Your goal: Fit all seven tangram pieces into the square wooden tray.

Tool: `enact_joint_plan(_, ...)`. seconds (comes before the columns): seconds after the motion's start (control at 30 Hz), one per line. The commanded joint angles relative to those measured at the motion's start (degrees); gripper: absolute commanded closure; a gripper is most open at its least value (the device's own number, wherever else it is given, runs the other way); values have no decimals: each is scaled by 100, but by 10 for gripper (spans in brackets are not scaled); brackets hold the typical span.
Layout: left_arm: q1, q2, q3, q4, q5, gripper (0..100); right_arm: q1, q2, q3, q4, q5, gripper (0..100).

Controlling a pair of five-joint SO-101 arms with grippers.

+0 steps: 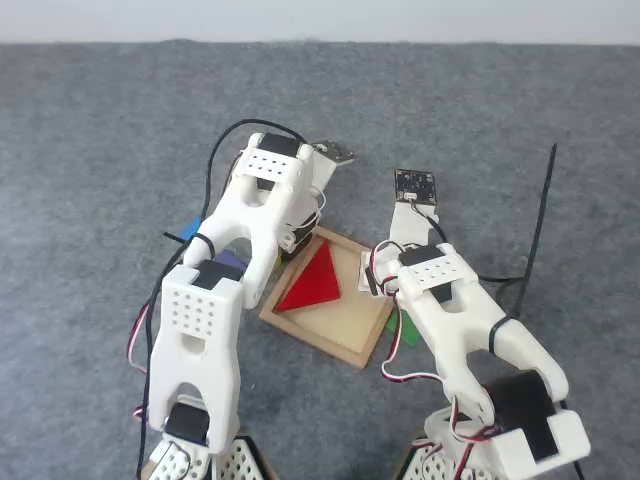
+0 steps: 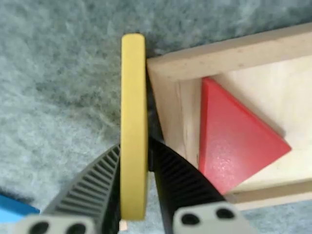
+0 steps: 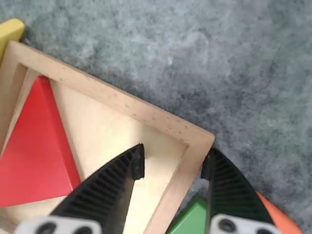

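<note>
The square wooden tray [image 1: 322, 341] lies in the middle of the grey mat with a red triangle [image 1: 312, 281] flat in its left part. My left gripper [image 2: 134, 163] is shut on a yellow piece [image 2: 133, 112], held on edge just outside the tray's wall [image 2: 219, 51] beside the red triangle [image 2: 234, 141]. My right gripper [image 3: 171, 163] is open and straddles the tray's wall [image 3: 122, 105] near a corner, one finger inside and one outside. A green piece [image 3: 190, 219] and an orange piece [image 3: 279, 220] lie just outside that corner.
A blue piece [image 1: 190, 230] and a purple piece [image 1: 232, 260] lie on the mat left of the tray, partly under the left arm. The green piece [image 1: 408, 326] peeks out at the tray's right side. Cables hang beside both arms.
</note>
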Motion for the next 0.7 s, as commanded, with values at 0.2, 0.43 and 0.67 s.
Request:
enact_joint_plan(0.2,-158,-1081,558,-624,598,989,549,-66,-334,75,-44,786)
enact_joint_plan(0.43,-158,-3930,3020,-1996,1670,989,549,-57,-809,760,123,786)
enact_joint_plan(0.67,299,-6286,4356,-2154,2822,989,646,-198,-1099,1499,1389,858)
